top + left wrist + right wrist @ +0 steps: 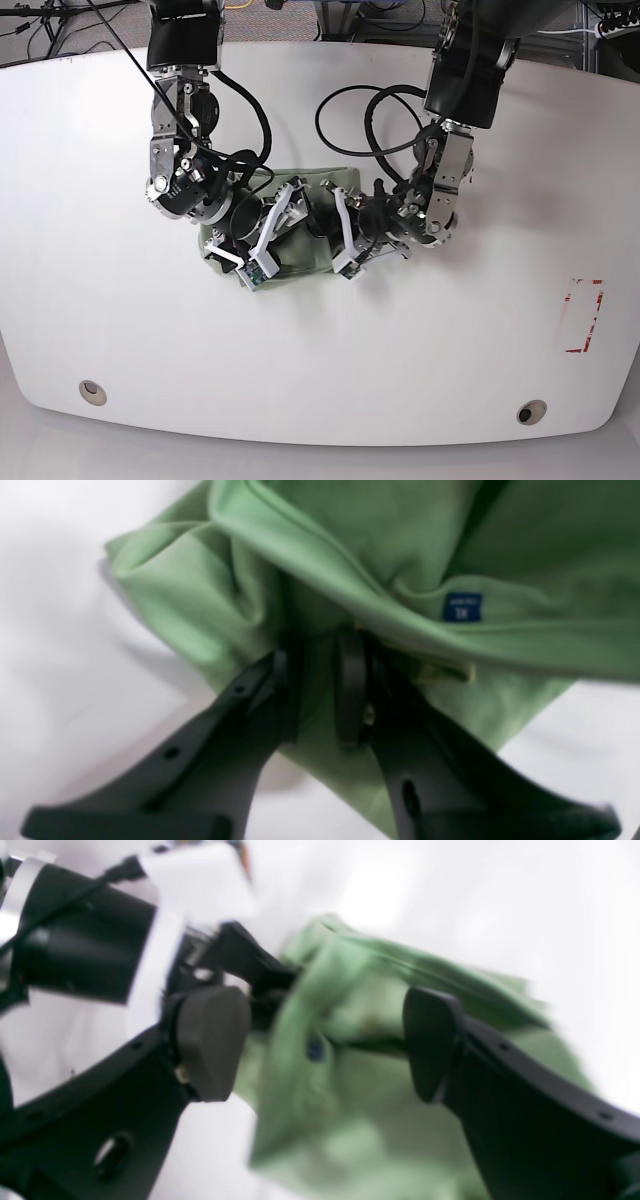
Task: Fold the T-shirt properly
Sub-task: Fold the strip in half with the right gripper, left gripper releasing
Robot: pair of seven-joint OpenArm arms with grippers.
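The T-shirt [300, 225] lay bunched in a small heap a little toward the far edge of the table [480, 360], left of its middle in the base view, between the two arms. The left gripper [315, 690] was pinched narrow on a fold of the T-shirt beside its blue neck label [462, 607]. The right gripper [325, 1045] stood wide, its pads either side of the heap and gripping nothing; the cloth lay straight ahead of it, but the left arm was nearer
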